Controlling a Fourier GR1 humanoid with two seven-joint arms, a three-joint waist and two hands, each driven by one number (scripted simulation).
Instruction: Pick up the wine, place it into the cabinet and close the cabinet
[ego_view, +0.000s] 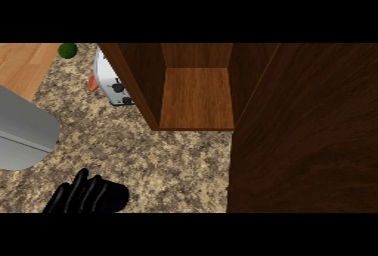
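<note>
A dark wooden cabinet (196, 95) stands open on the speckled counter, its bare shelf facing me. Its open door (310, 135) fills the right side of the head view as a broad dark panel. My left hand (88, 195) shows at the lower left edge, fingers up and relaxed, holding nothing. No wine bottle is visible anywhere. My right hand does not show; the door covers that side.
A white toaster (111, 82) sits left of the cabinet with an orange item (92, 82) beside it. A green round fruit (68, 50) lies at the top left. A grey metal surface (22, 132) occupies the left edge. Wooden flooring (22, 65) shows beyond the granite counter (162, 160).
</note>
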